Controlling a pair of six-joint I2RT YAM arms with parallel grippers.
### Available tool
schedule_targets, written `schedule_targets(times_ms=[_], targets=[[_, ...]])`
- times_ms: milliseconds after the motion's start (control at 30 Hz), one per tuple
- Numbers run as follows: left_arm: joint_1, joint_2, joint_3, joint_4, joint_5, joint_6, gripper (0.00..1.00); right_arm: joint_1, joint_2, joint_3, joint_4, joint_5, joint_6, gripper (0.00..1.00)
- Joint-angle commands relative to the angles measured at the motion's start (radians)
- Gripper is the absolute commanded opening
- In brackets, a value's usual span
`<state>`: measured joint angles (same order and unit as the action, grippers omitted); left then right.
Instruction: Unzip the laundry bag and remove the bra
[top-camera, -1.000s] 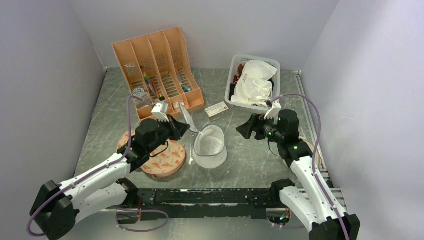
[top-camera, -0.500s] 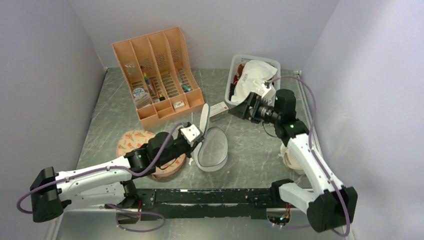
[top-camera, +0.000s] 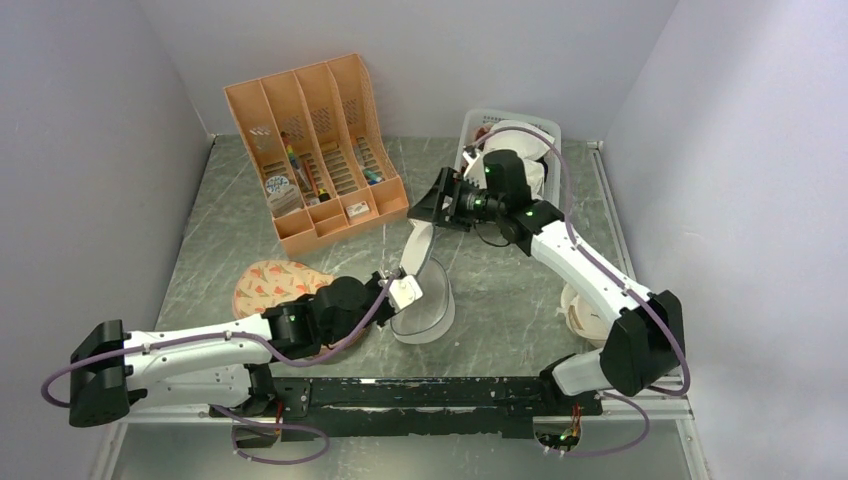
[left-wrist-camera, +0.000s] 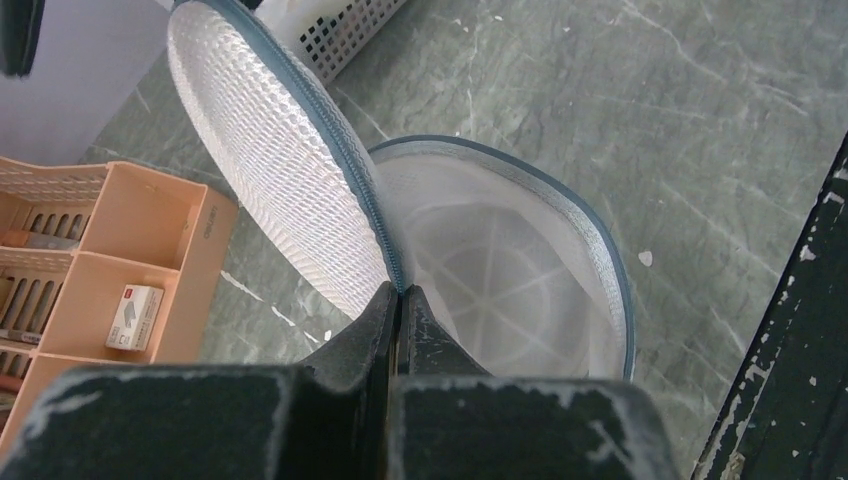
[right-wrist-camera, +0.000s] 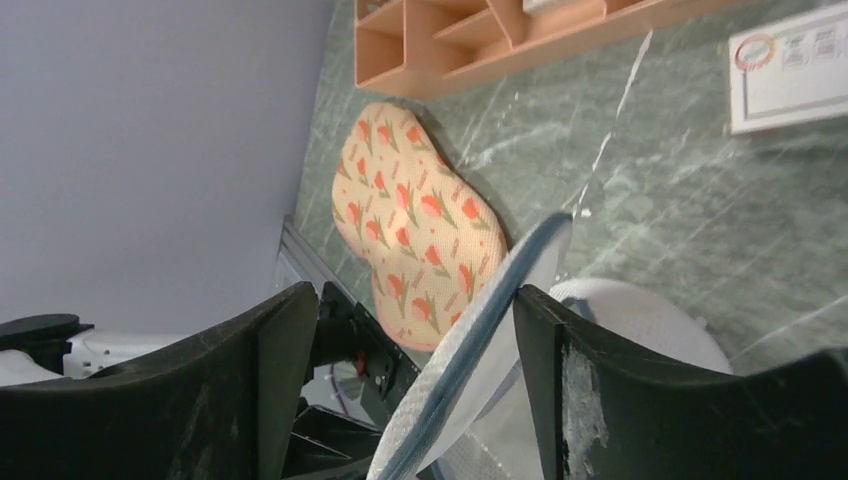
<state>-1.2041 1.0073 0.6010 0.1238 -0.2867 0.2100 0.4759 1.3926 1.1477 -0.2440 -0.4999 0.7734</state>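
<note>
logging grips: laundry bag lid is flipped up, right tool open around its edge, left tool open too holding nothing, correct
No: the left tool is shut, pinching the laundry bag at its zipper beside the raised lid, as the left wrist view shows. The right tool is open around the lid's edge.

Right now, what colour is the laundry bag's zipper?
Greyish-blue zipper, clearest in the left wrist view.

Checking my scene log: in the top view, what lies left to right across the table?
Pink patterned pad → laundry bag → white basket → beige round case. The orange organizer overlaps the pad, so it is left out.
</note>
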Motion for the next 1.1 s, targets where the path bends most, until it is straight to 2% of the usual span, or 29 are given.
schedule_targets(times_ms=[0,167,333,400,500,533,600,633,733,833,1000,1067], targets=[[-0.028,0.003,0.046,-0.026,-0.069,0.029,0.07,0.042,-0.022,-0.019,-0.026,0.058,-0.004,0.64],[-0.040,-0.019,0.035,-0.036,-0.096,0.020,0.07,0.042,-0.140,-0.158,0.041,0.050,0.064,0.34],[-0.044,-0.022,0.041,-0.062,-0.148,-0.014,0.07,0.043,-0.218,-0.242,0.072,0.043,0.119,0.20],[-0.045,-0.023,0.049,-0.083,-0.182,-0.055,0.12,0.044,-0.243,-0.277,0.106,0.032,0.150,0.16],[-0.045,-0.035,0.054,-0.129,-0.212,-0.129,0.40,0.047,-0.280,-0.341,0.186,0.041,0.214,0.07],[-0.045,-0.043,0.054,-0.142,-0.208,-0.157,0.54,0.050,-0.294,-0.380,0.217,0.053,0.229,0.04],[-0.045,-0.067,0.054,-0.169,-0.178,-0.215,0.92,0.054,-0.315,-0.431,0.267,0.077,0.254,0.00],[-0.045,-0.084,0.055,-0.181,-0.153,-0.244,0.99,0.056,-0.325,-0.452,0.288,0.082,0.260,0.00],[-0.044,-0.134,0.065,-0.224,-0.089,-0.327,1.00,0.069,-0.351,-0.513,0.349,0.105,0.280,0.00],[-0.045,-0.185,0.072,-0.255,-0.086,-0.417,1.00,0.085,-0.365,-0.569,0.401,0.138,0.271,0.00],[-0.043,-0.237,0.093,-0.334,-0.246,-0.643,1.00,0.088,-0.323,-0.625,0.432,0.139,0.223,0.00],[-0.043,-0.243,0.093,-0.368,-0.307,-0.743,0.99,0.088,-0.307,-0.677,0.502,0.132,0.209,0.00]])
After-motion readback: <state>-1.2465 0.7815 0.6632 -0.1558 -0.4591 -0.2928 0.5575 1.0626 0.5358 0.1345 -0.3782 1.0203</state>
